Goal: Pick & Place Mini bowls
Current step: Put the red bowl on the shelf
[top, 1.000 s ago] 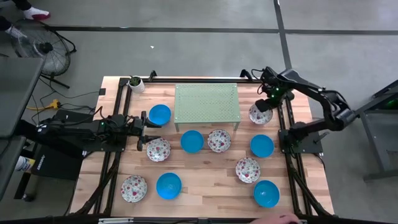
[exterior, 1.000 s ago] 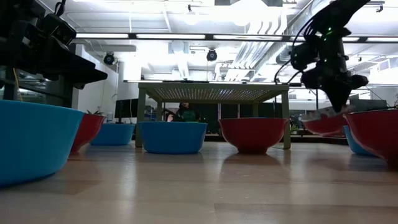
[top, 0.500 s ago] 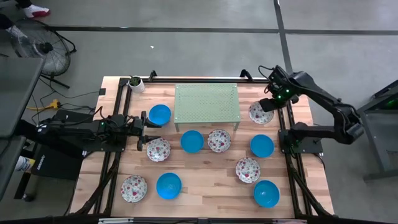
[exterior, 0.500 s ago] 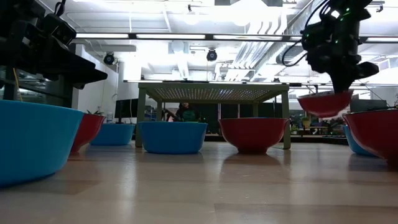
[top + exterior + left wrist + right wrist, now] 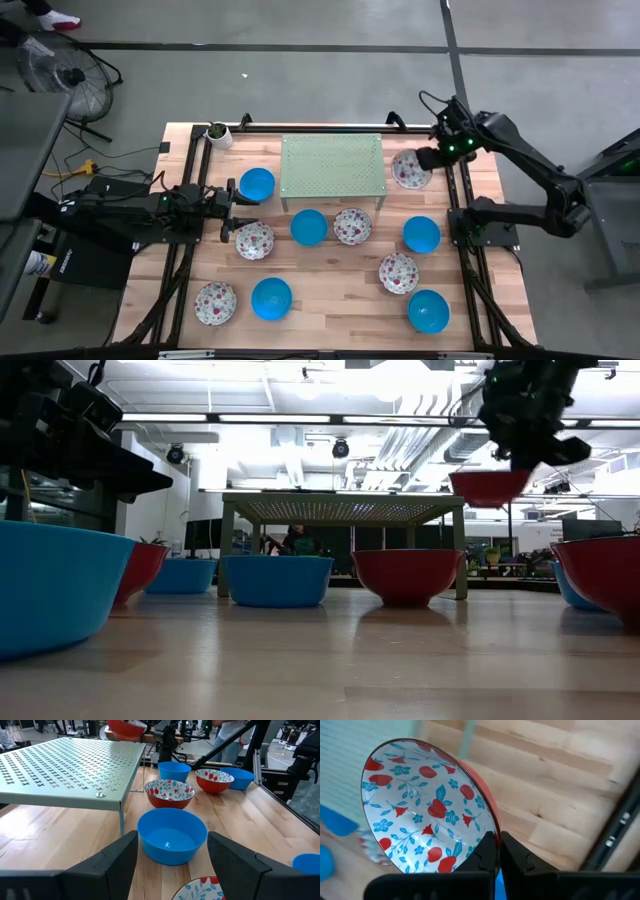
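Wooden slats make up the bench (image 5: 330,290), seen from above with a pale green perforated rack (image 5: 332,165) standing toward its far edge and a small potted plant (image 5: 218,133) in the far left corner. Mini bowls are scattered across it, blue ones and floral ones. The right tool (image 5: 428,160) has one floral bowl (image 5: 408,170) lifted just beside the rack's right end. The left tool (image 5: 228,207) waits low on the left side, near a blue bowl (image 5: 257,184) and a floral one (image 5: 254,240).

Down at bench height, the carried bowl (image 5: 489,487) hangs clear of the wood, red underside showing, about level with the rack top (image 5: 340,507), with the right tool (image 5: 520,455) above it.

From the left wrist, the left tool (image 5: 172,862) has its fingers spread apart and empty, a blue bowl (image 5: 172,836) sitting right ahead between them. The carried bowl (image 5: 126,727) shows far off, over the rack's far corner.

On the right wrist camera, the right tool (image 5: 498,851) has its fingers pinched tight on the rim of the floral bowl (image 5: 427,815), and the bowl hangs tilted from that one spot.

Here's the worry: that's a thin rim pinch on a tilted bowl. My read is a quick swing could let it pivot or slip out. If it is bound for the rack top, coming in too low could clip the rack's edge.
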Robot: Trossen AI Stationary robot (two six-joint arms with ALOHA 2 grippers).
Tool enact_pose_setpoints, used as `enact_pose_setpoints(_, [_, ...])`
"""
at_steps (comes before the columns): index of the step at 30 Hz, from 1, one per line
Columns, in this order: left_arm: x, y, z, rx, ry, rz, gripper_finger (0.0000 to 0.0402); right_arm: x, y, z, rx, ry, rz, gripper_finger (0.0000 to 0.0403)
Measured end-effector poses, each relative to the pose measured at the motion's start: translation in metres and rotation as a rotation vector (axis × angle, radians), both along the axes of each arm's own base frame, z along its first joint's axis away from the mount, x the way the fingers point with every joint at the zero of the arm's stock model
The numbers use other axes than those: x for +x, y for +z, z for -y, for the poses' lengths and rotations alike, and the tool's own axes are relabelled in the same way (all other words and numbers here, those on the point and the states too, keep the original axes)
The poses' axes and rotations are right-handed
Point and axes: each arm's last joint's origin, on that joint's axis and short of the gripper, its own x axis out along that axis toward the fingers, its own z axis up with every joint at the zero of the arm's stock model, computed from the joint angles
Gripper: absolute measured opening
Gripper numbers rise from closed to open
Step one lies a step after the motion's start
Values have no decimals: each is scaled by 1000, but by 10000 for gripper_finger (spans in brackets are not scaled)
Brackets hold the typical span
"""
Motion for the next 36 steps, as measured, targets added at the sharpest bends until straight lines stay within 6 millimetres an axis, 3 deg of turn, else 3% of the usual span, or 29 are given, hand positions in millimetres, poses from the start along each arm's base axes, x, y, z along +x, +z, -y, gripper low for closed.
enact_pose_setpoints(6, [0, 0, 0, 0, 0, 0, 234, 18, 19, 11, 29, 27, 62, 1])
enact_pose_setpoints(16, [0, 0, 0, 0, 0, 1, 234, 54, 32, 35, 70, 88, 61, 0])
enact_pose_setpoints(25, [0, 0, 0, 0, 0, 0, 234, 87, 29, 53, 92, 138, 39, 0])
enact_pose_setpoints(36, [0, 0, 0, 0, 0, 0, 234, 113, 20, 63, 130, 152, 13, 0])
